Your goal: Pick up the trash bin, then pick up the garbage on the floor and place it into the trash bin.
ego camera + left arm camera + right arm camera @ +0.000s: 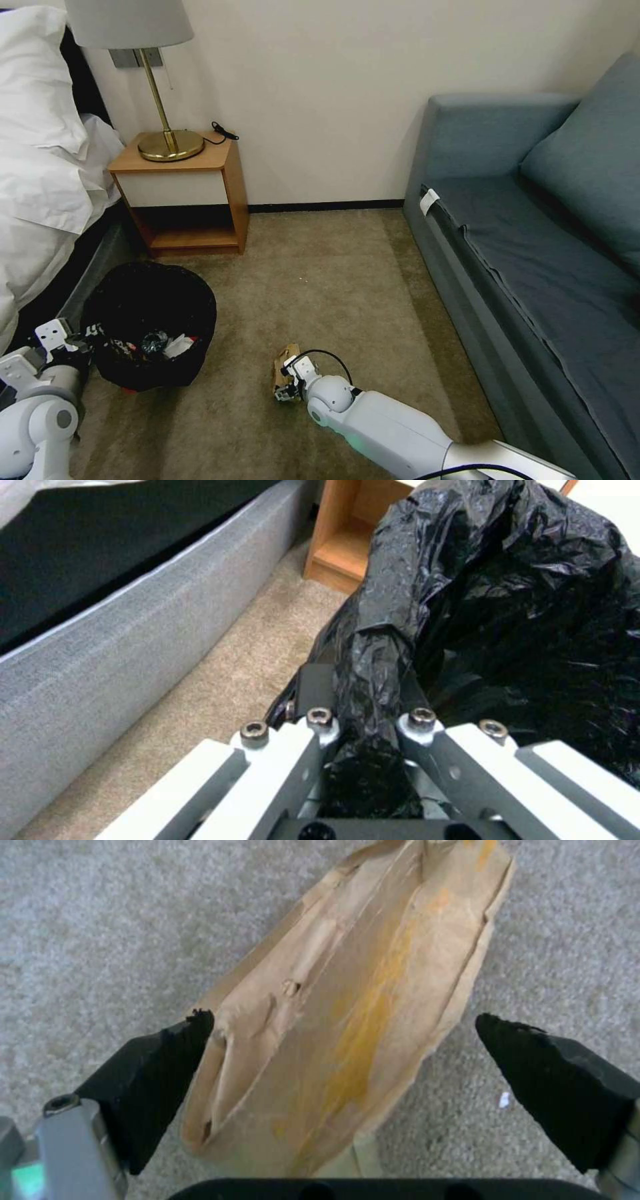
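right gripper (pixel 340 1040) is down at the carpet (pixel 320 267) over the gold-brown wrapper (pixel 347 1015), fingers (pixel 153 1075) spread wide, nothing pinched yet. the wrapper lies flat between them: one pad touches or nearly touches its crumpled edge, the other stands apart from it with bare carpet in the gap. its long axis slants away from the palm to the right, so the fingers straddle the short width and closing should catch it across the narrow way. judgement: grasp step on this piece, close is next; the off-centre wrapper may slide toward the far pad as the fingers meet.

left gripper (pixel 363 720) is at the left rim of the trash bin (pixel 153 320), fingers pressed together on a fold of the black bag (pixel 507 605) at the rim. the bin sits left of the wrapper, well apart, by the bed base (pixel 120 630), with some litter already inside. nightstand (pixel 193 193) stands behind it against the wall.
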{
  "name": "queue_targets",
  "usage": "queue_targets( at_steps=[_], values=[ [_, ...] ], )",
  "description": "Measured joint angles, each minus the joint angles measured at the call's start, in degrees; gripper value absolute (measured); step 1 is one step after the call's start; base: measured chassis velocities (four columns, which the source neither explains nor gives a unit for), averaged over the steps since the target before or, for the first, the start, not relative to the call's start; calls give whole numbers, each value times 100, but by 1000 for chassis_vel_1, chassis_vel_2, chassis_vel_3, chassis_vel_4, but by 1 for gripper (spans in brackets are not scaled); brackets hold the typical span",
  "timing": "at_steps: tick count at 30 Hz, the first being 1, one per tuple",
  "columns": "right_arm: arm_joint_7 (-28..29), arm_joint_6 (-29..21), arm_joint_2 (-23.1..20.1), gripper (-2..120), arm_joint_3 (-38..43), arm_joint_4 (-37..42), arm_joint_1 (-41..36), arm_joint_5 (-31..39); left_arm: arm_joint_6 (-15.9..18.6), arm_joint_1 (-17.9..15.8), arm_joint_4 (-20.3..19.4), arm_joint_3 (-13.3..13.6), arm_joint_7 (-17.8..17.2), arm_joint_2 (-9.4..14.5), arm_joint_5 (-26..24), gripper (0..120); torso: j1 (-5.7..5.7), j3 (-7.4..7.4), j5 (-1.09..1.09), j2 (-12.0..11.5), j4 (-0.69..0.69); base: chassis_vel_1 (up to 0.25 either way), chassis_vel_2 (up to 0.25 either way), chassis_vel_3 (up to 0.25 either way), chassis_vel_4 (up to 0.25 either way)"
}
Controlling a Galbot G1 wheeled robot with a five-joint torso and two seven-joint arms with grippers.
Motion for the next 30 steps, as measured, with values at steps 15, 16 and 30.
queue_targets(
  at_steps=[15,16,30],
  values=[
    [-341,-35,9,71,-51,-110,-26,-65,-15,-52,83,36,26,11,0,4,0,0,0,-1,0,0,0,0,0],
    [-341,-35,9,71,-51,-110,-26,-65,-15,-52,83,36,26,11,0,4,0,0,0,-1,0,0,0,0,0],
    [-383,-1,-15,19,18,-40,-32,-86,-34,-15,67,31,48,-8,-3,4,0,0,0,-1,0,0,0,0,0]
  ],
)
